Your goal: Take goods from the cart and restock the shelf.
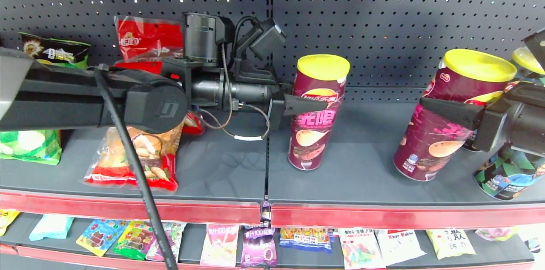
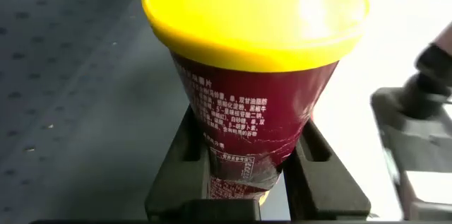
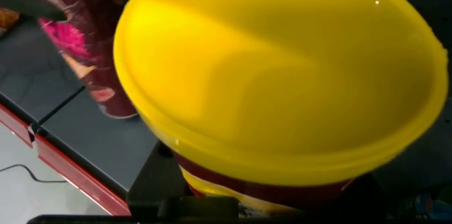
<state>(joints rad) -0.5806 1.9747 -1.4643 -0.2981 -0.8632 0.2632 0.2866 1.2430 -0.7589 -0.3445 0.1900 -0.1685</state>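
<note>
Several snack packets [image 1: 259, 244] lay flat on the lower shelf [image 1: 191, 253], nearest the camera. Above them ran the red lip [image 1: 383, 216] of the upper shelf [image 1: 362, 176].

Two maroon tubes stood on that upper shelf, well apart.
- Left canister [image 1: 313, 142]: upright, base on the shelf near its middle. Left end effector [image 1: 317, 106] was closed on the upper body, below the yellow lid [image 1: 322, 67]. In the left wrist view, the fingers [image 2: 189, 160] pressed against both sides of the wall.
- Right canister [image 1: 430, 146]: tilted, top leaning right. I could not tell whether its lower edge was resting on the shelf or just clear of it. Right end effector [image 1: 447, 112] was clamped on its upper body.
- A dark-green canister [image 1: 506, 172] stood just beside the right canister, partly behind the arm.

Near the shelf's front edge, a peanut bag [image 1: 136, 155] lay to the left. A red bag [image 1: 149, 40] leaned against the pegboard [image 1: 383, 14].

Handling, as judged:
- The tubes are probably light card, stiff along their length.
- The wall would dent under a hard squeeze, and the chips inside would break easily.
- The glossy wrap could slip in the fingers.
- The best hold is on the body, at or just above the middle, with moderate force.
- The lid should not be gripped, since it would likely pop off.
- The right canister needs righting before release, or it may topple into its neighbour.
</note>
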